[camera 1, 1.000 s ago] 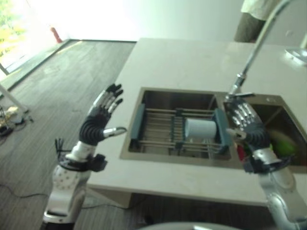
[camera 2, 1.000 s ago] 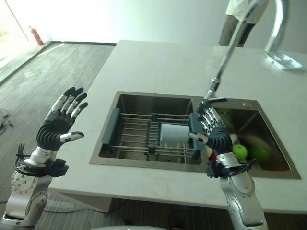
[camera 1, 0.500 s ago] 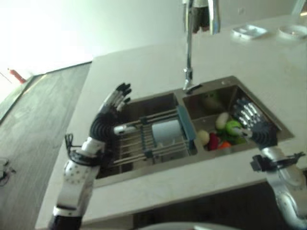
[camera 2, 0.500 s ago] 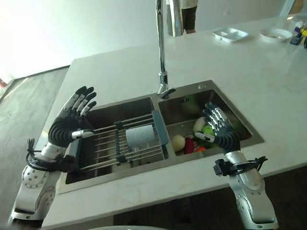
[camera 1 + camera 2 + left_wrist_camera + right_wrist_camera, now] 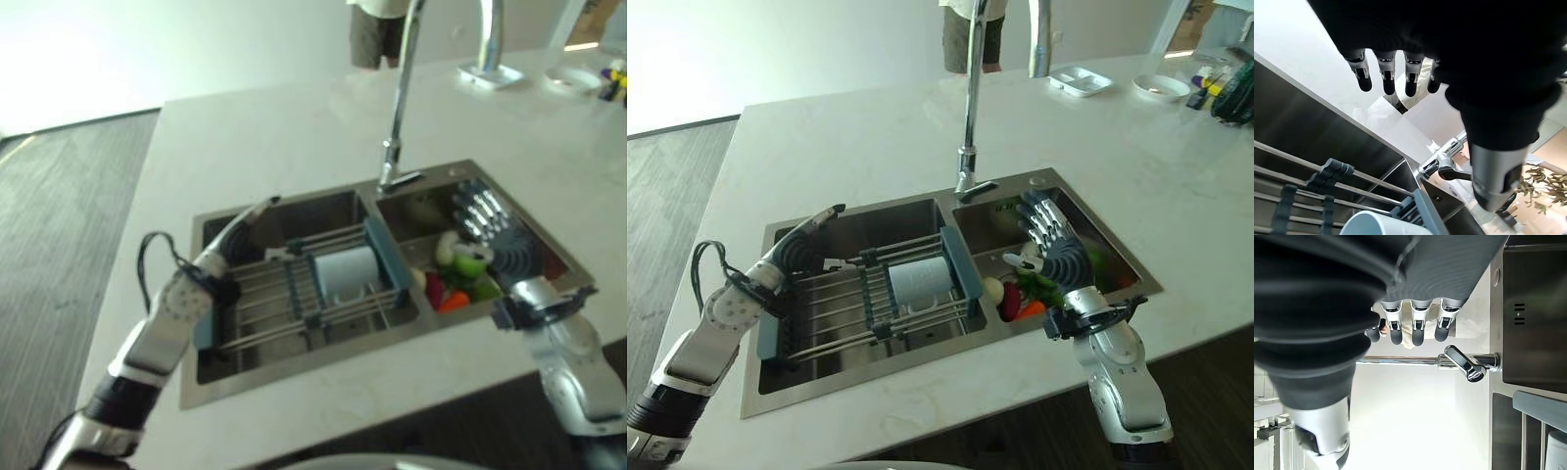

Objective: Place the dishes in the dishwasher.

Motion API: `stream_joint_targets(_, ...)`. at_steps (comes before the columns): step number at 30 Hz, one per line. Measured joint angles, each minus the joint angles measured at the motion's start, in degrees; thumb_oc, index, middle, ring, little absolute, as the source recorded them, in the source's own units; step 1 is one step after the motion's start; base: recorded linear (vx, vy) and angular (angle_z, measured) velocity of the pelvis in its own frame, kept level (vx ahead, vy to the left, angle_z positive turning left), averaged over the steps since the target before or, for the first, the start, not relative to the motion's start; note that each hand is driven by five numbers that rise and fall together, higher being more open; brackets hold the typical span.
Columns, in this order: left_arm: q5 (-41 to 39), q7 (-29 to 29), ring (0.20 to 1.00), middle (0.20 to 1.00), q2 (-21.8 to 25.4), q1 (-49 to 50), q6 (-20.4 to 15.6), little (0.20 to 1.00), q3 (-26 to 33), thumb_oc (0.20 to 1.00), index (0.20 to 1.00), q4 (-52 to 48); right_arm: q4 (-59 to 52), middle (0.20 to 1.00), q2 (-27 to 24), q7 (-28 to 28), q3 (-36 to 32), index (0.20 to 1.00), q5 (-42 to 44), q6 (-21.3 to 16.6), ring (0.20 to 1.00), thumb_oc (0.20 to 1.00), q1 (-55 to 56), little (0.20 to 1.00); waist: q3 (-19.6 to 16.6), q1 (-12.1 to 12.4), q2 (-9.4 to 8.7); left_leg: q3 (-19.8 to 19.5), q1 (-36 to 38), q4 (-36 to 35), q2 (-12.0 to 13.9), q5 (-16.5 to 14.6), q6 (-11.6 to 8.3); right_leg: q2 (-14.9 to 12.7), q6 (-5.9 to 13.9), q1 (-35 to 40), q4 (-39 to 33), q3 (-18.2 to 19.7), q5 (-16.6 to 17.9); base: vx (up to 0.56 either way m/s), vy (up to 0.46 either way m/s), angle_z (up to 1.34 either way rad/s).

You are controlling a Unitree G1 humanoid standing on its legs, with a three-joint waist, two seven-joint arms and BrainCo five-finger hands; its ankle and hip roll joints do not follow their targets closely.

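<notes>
Meanwhile the left hand [image 5: 805, 247] reached flat-fingered over the left basin's rack [image 5: 838, 304], where a white cup [image 5: 920, 281] lay on its side. Its right hand [image 5: 1050, 248] hovered spread above the right basin's vegetables [image 5: 1024, 299], beside the faucet [image 5: 971, 147].

Both eye views look steeply down from head height onto the sink [image 5: 1058, 191] and share its faucet [image 5: 970, 117]. Both wrist views face outward, very close, also catching that faucet.
</notes>
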Motion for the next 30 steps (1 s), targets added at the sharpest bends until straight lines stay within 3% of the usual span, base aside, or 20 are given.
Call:
stream_joint_targets(4,5.2,-0.2,1.000,1.000,-1.2,-2.3,5.5,1.000,-2.4,1.000,1.000,5.0,0.3,1.000,-1.8,1.3,-0.1,1.000,0.0,0.5,1.000,1.000,0.0,1.000,-0.5,-1.1,0.46,1.2,0.1,0.0,1.0,0.1,-0.49,0.9,-0.72,-0.7,-0.3,0.9,0.1,-0.02,-0.031,-0.16)
stream_joint_targets(14,12.3,-5.7,1.000,1.000,-4.9,-3.0,11.4,1.000,-4.8,1.000,1.000,6.6,0.4,1.000,-1.7,3.7,0.1,1.000,-1.1,1.2,1.000,1.000,-0.7,1.000,-1.4,-1.8,1.57,2.5,0.9,0.2,2.2,0.5,-1.12,2.4,-1.31,-0.9,-0.1,2.3,0.7,-0.02,-0.037,-0.07)
stream_joint_targets(30,16.6,-10.3,1.000,1.000,-5.8,-2.7,12.7,1.000,-7.0,1.000,1.000,6.8,0.8,1.000,-1.6,4.3,1.8,1.000,-3.3,2.4,1.000,1.000,-0.8,1.000,-3.1,-1.8,1.62,2.7,0.4,-0.1,2.5,0.6,-1.31,2.5,-1.62,-1.1,-0.2,2.4,1.1,-0.03,-0.008,-0.01)
